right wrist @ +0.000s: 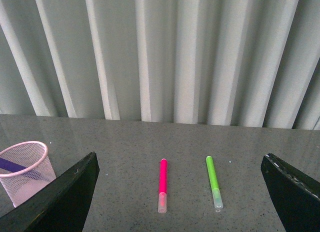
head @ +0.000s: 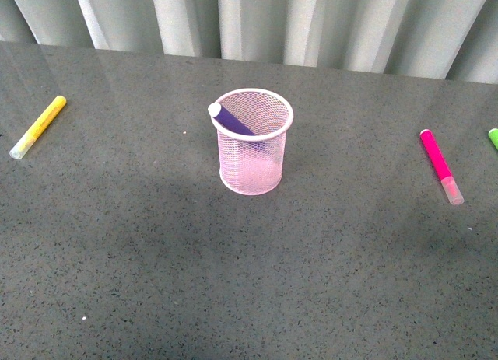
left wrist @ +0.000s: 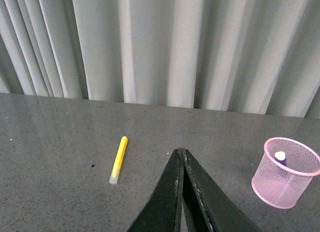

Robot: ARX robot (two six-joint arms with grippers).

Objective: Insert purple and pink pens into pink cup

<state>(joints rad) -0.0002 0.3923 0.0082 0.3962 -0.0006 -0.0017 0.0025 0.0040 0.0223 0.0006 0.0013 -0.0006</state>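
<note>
Slim yellow plastic marker [head: 37, 127] lies slantwise at far left of front view, pale cap toward lower left. Bright green marker [head: 493, 137] barely shows at right edge. Dark grey speckled tabletop [head: 233, 282]. Pale pleated curtain [head: 272, 22] across top.

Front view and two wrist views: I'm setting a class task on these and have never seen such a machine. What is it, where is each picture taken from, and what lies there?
It is a robot with two arms, each ending in a claw. The front view comes from a camera on its body, looking over a grey table; neither arm shows there. The other two come from cameras on the wrists. The left claw is shut, holding nothing; the right claw is wide open and empty. Mid-table stands a pink mesh cup with a purple pen leaning inside. A pink pen and a green marker lie to the robot's right, a yellow marker to its left.
</note>
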